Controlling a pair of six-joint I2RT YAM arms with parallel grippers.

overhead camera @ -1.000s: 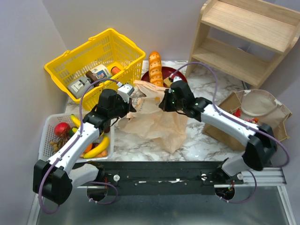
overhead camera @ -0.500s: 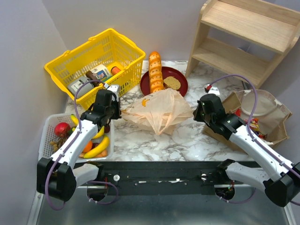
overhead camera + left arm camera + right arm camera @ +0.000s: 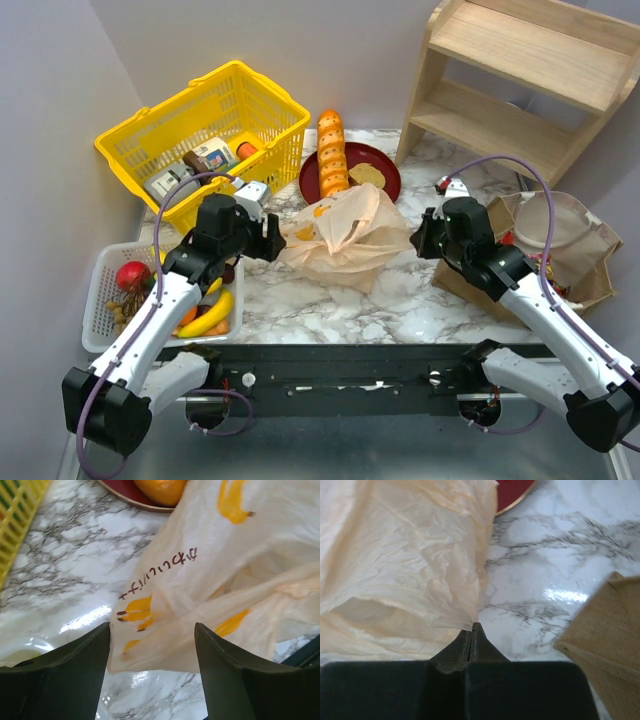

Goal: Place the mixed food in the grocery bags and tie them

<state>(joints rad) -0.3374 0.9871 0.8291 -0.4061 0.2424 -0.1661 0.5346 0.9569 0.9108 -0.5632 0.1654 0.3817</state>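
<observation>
The thin tan plastic bag (image 3: 345,238) with banana prints hangs crumpled above mid-table. My left gripper (image 3: 277,240) is at its left edge, open; in the left wrist view the bag's (image 3: 200,595) loose edge lies between the spread fingers (image 3: 65,675) of the gripper (image 3: 152,652). My right gripper (image 3: 417,240) is at the bag's right side, shut on a pinch of the plastic (image 3: 410,570) at its tip (image 3: 472,627). The brown paper bag (image 3: 590,262) lies at the right, red packets (image 3: 540,265) showing inside. A banana (image 3: 210,315) and fruit lie in the white tray (image 3: 98,290). A round bun (image 3: 367,177) sits on the red plate (image 3: 385,165).
A yellow basket (image 3: 170,115) with boxed goods stands at the back left. The long orange loaf (image 3: 331,150) lies across the red plate. A wooden shelf (image 3: 530,80) stands at the back right. The paper bag's corner (image 3: 610,625) is close to my right gripper.
My left gripper has opened and let go of the plastic bag, moving slightly right. The bag, lifted between both grippers a second ago, still hangs from the right gripper, above the table. The right gripper stays shut.
</observation>
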